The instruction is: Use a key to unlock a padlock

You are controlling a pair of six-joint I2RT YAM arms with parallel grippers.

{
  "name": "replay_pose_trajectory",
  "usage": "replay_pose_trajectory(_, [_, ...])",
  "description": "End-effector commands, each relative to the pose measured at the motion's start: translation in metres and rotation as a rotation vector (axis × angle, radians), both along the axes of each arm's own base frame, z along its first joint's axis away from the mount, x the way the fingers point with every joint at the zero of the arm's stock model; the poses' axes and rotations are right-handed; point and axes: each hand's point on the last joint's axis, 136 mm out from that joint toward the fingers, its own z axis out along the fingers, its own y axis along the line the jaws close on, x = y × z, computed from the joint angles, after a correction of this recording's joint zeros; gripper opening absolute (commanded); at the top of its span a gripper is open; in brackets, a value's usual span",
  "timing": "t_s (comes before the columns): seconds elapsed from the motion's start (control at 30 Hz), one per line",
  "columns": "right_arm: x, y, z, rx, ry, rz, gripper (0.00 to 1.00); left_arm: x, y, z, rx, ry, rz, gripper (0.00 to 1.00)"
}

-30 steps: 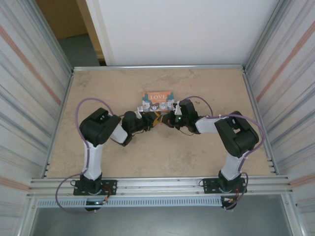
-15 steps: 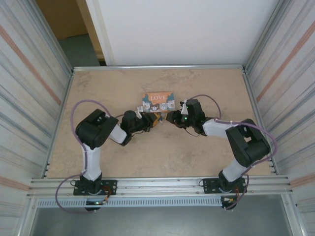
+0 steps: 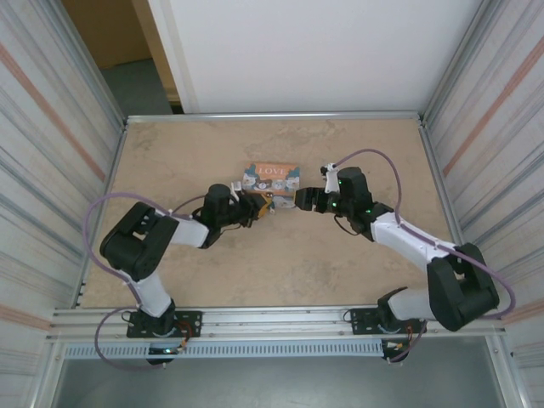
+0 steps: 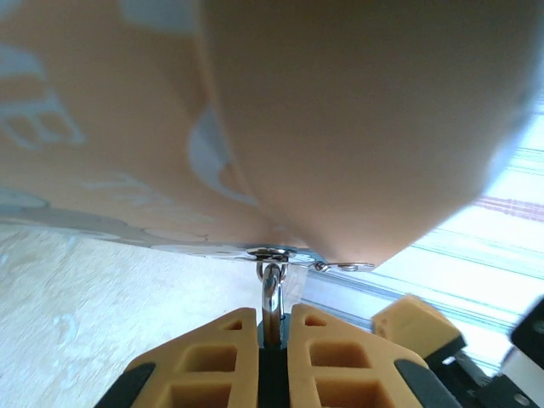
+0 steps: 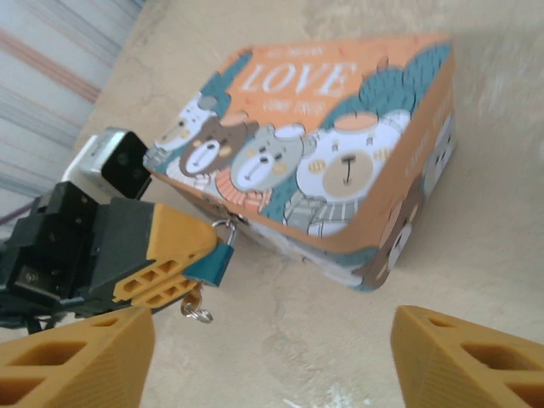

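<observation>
While the left gripper (image 5: 185, 260) clamps the padlock (image 5: 214, 265), its shackle looped through the box's (image 5: 323, 161) latch, the right gripper (image 5: 272, 357) stands released, empty; lock apparently not yet opened.

White capitals spell "LOVE" on the box lid (image 5: 340, 144), just beyond the left fingers (image 5: 174, 242). Smaller lines nearby are unreadable.

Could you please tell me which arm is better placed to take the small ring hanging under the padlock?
Probably right. The right gripper is open, free and facing the padlock, with the ring in view. The left gripper is shut on the padlock at the LOVE box, so occupied.
</observation>
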Motion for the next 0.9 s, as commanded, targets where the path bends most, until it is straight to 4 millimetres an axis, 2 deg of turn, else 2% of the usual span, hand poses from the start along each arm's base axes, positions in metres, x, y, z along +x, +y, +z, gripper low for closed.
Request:
replay_pose_trajectory(0.0, [-0.006,-0.006,0.022,-0.124,-0.178,0.065,0.81,-0.005,0.008,0.002,0.036,0.032,0.004,0.00])
replay_pose_trajectory(0.2, [-0.017,-0.011,0.046,-0.164,-0.325,0.116,0.87,-0.015,0.017,0.002,0.083,0.109,0.016,0.00])
replay_pose_trajectory(0.37, [-0.029,-0.007,0.053,-0.207,-0.459,0.210,0.84,-0.020,0.019,0.010,0.108,0.144,0.008,0.00])
replay_pose_trajectory(0.47, [-0.040,-0.002,0.055,-0.248,-0.558,0.286,0.84,-0.025,0.024,0.009,0.146,0.205,0.022,0.00])
replay_pose_trajectory(0.63, [-0.060,0.012,0.041,-0.425,-0.693,0.448,0.84,-0.035,0.026,0.007,0.198,0.318,0.033,0.00])
replay_pose_trajectory(0.87, [-0.072,0.031,0.013,-0.669,-0.768,0.569,0.84,-0.039,0.014,0.012,0.172,0.390,0.015,0.00])
